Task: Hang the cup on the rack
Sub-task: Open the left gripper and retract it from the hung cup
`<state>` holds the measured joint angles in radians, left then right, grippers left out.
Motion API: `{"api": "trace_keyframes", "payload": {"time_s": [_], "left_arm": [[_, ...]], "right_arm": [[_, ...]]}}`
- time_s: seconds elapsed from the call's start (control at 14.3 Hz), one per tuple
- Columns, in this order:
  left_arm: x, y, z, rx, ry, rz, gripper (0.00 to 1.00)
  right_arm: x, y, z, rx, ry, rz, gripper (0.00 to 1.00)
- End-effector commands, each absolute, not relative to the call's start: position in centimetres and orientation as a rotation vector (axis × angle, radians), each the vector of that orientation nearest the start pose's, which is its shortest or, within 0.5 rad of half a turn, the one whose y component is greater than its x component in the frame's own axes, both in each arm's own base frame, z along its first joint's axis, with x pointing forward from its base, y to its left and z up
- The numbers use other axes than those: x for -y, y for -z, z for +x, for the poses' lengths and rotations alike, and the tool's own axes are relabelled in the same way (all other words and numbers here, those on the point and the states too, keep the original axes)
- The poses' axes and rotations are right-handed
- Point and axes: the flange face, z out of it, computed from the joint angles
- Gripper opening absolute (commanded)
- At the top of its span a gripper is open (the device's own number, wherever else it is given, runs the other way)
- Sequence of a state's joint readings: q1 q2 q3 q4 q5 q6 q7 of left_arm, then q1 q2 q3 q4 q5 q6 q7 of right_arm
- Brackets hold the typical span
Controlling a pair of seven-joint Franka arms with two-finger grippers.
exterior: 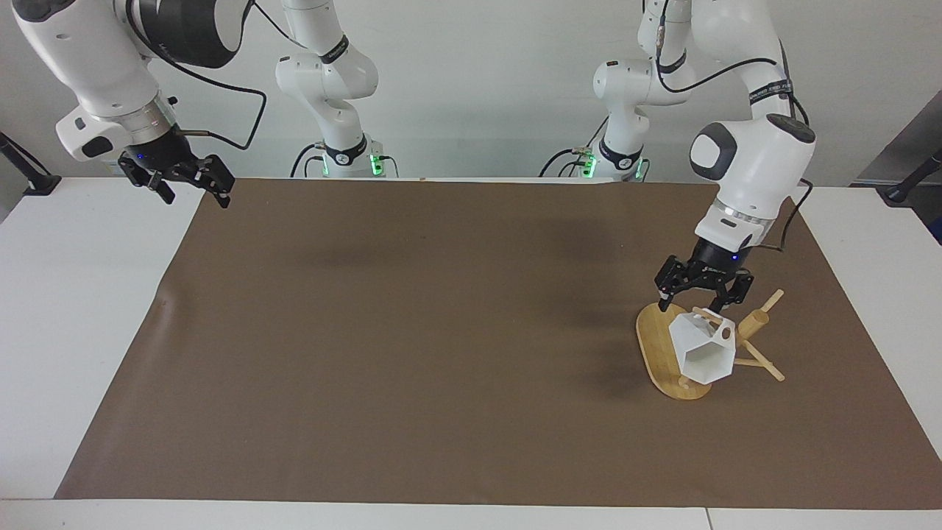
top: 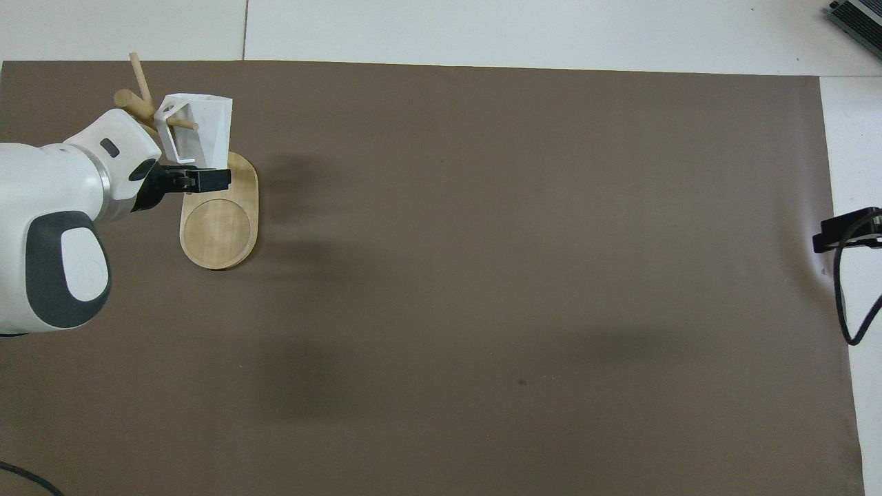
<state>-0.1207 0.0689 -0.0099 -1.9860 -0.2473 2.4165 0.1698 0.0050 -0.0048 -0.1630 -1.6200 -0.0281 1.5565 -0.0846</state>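
Observation:
The white faceted cup (exterior: 703,352) hangs by its handle on a thin peg of the bamboo rack (exterior: 755,322), over the rack's oval base (exterior: 655,342), with its mouth tilted down. In the overhead view the cup (top: 201,127) sits on the peg beside the post (top: 128,99). My left gripper (exterior: 701,298) is open just above the cup, its fingers spread and clear of it; it also shows in the overhead view (top: 187,178). My right gripper (exterior: 188,190) is open and empty, raised over the mat's corner at the right arm's end.
A brown mat (exterior: 412,331) covers most of the white table (exterior: 81,309). The right gripper's tip and a black cable (top: 851,275) show at the edge of the overhead view. Nothing else stands on the mat.

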Motion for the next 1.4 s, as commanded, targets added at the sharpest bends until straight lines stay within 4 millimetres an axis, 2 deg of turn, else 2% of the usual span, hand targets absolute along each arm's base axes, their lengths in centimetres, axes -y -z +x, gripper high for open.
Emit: {"api": "trace_keyframes", "payload": {"time_s": [0.0, 0.21, 0.28, 0.56, 0.7, 0.84, 0.91, 1.05, 1.33], "left_arm": [[6.9, -49.9, 60.5, -0.248, 0.525, -3.242, 1.0], [5.4, -52.6, 60.1, -0.298, 0.424, -3.183, 1.0], [5.3, -54.8, 59.7, -0.323, 0.392, -3.155, 1.0], [5.1, -59.2, 57.6, -0.365, 0.242, -3.098, 1.0], [5.3, -60.0, 56.3, -0.384, 0.166, -3.082, 1.0], [5.8, -62.7, 55.4, -0.392, 0.107, -3.083, 1.0], [6.0, -63.4, 54.9, -0.398, 0.067, -3.084, 1.0], [6.5, -63.6, 54.3, -0.416, 0.026, -3.084, 1.0], [6.5, -63.9, 53.8, -0.412, 0.045, -3.087, 1.0]], "right_arm": [[8.5, -60.7, 54.4, -0.153, -0.077, -3.12, 1.0], [8.3, -60.5, 54.4, -0.146, -0.084, -3.118, 1.0], [8.3, -60.5, 54.4, -0.146, -0.084, -3.118, 1.0], [8.4, -60.5, 54.3, -0.132, -0.089, -3.12, 1.0], [8.9, -60.5, 54.3, -0.158, -0.086, -3.119, 1.0], [8.7, -60.5, 54.3, -0.149, -0.086, -3.119, 1.0], [8.7, -60.5, 54.3, -0.149, -0.088, -3.119, 1.0], [8.7, -60.4, 54.3, -0.146, -0.091, -3.119, 1.0], [8.2, -60.4, 54.3, -0.129, -0.093, -3.119, 1.0]]}}
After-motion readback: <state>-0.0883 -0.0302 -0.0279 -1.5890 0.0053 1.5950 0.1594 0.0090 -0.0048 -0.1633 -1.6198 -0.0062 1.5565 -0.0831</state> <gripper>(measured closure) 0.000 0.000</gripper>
